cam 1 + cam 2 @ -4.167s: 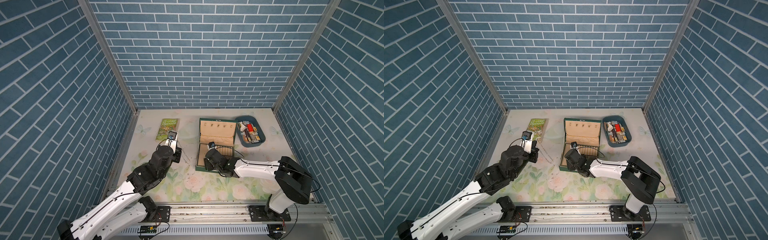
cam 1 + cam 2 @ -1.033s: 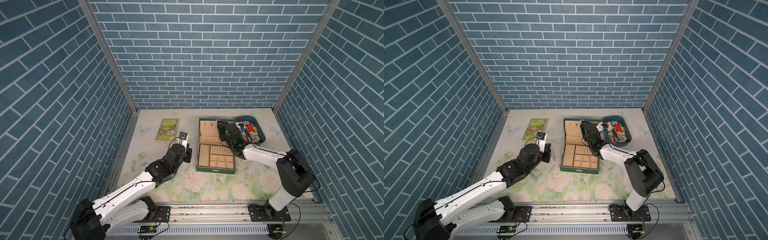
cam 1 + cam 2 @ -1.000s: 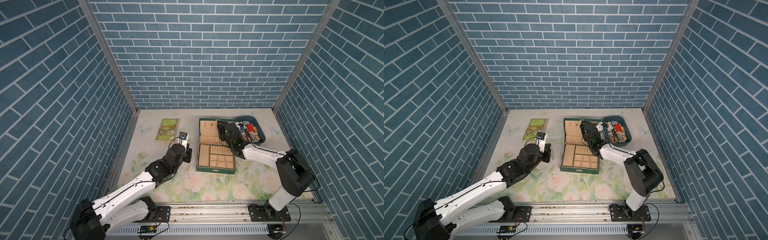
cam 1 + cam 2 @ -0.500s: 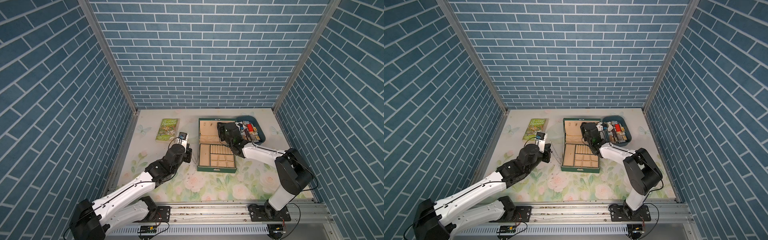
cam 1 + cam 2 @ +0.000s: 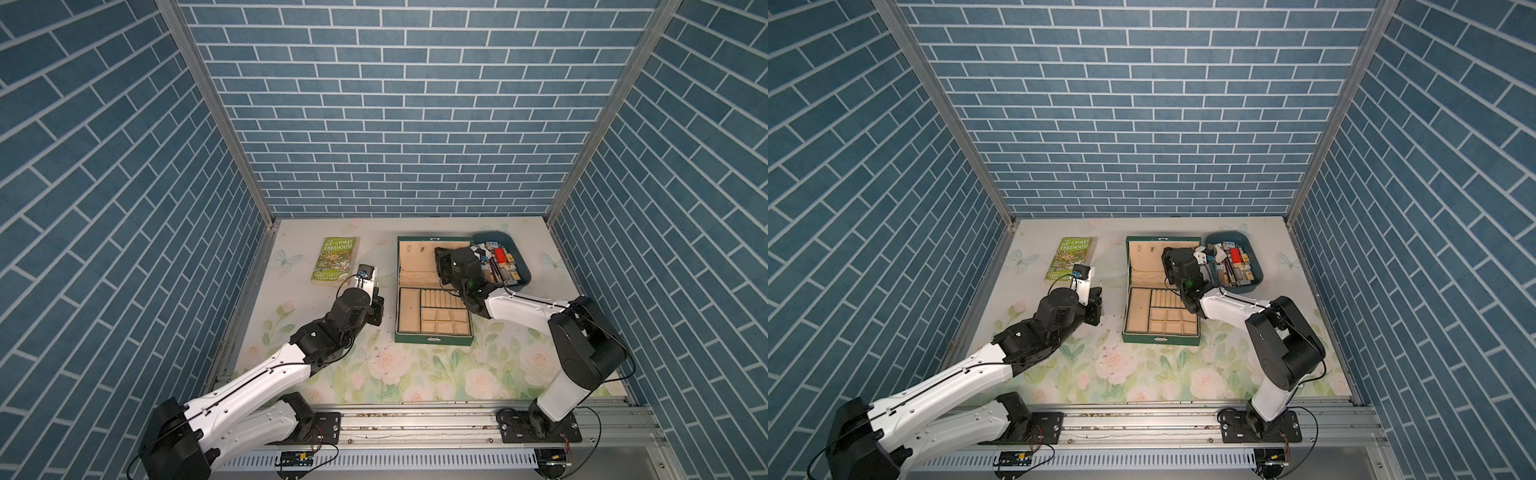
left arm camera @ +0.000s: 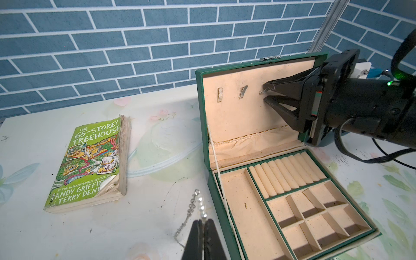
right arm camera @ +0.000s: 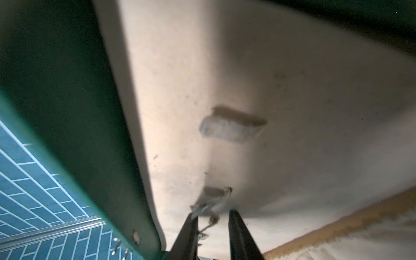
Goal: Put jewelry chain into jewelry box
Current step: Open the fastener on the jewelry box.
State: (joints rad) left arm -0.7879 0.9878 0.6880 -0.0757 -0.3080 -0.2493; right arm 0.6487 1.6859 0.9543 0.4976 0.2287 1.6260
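Note:
The dark green jewelry box (image 5: 432,338) (image 5: 1160,338) lies open mid-table, its beige-lined lid (image 6: 199,108) standing upright. My left gripper (image 6: 203,221) (image 5: 376,307) hovers just left of the box's left wall, shut on the jewelry chain (image 6: 191,206). The chain is silvery links with a few pearl beads, and it trails onto the table. My right gripper (image 7: 213,213) (image 6: 265,93) (image 5: 1167,259) points into the lid's lining (image 7: 247,67). Its jaws stand a little apart, with a small metal lid hook (image 7: 207,202) at the tips.
A green paperback book (image 5: 334,259) (image 6: 90,162) lies left of the box. A blue oval tray (image 5: 521,282) (image 5: 1258,278) of small items sits just right of the lid, beside my right wrist. The floral table top (image 5: 415,374) stretches toward the front rail.
Since four seconds ago my right gripper has moved from the box's front to the lid. Its jaws have narrowed in the last second. The left arm came nearer the box.

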